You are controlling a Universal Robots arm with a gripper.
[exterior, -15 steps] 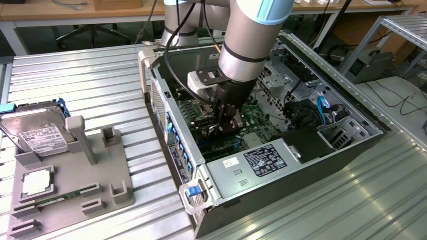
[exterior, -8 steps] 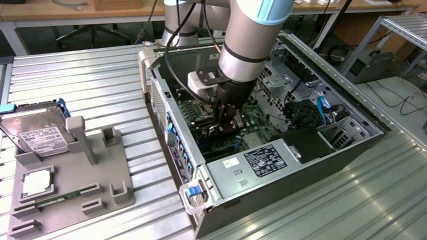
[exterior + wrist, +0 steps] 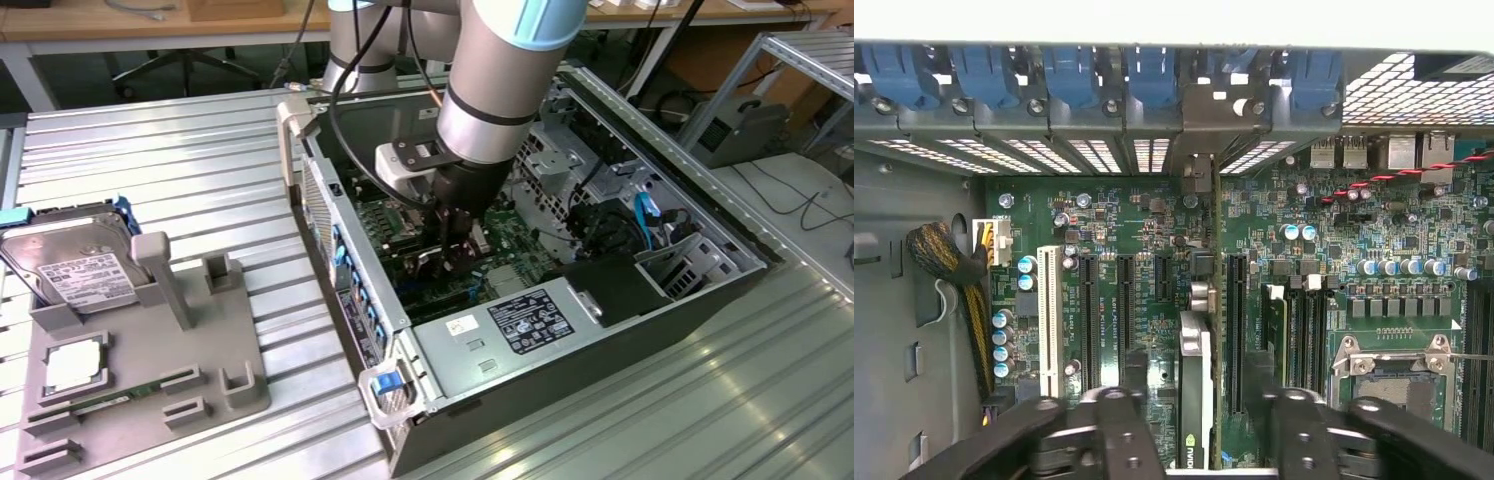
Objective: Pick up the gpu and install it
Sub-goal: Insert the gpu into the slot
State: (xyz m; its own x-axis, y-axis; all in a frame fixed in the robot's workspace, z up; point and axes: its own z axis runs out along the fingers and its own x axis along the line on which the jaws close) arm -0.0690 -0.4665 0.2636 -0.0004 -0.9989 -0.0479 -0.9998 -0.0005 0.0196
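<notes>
The gpu stands on edge in a long slot of the green motherboard. Its silver bracket end reaches up to the row of blue slot latches at the case wall. My gripper is directly over the card, with one black finger on each side of it and a visible gap between each finger and the card. The jaws stand open and hold nothing. In the exterior view the arm reaches down into the open computer case, and the gripper is low over the motherboard.
A power supply with a label sits at the near end of the case, and blue cables run by the drive cage. On the metal table to the exterior view's left, a grey fixture holds a silver hard drive, a processor and a green memory stick.
</notes>
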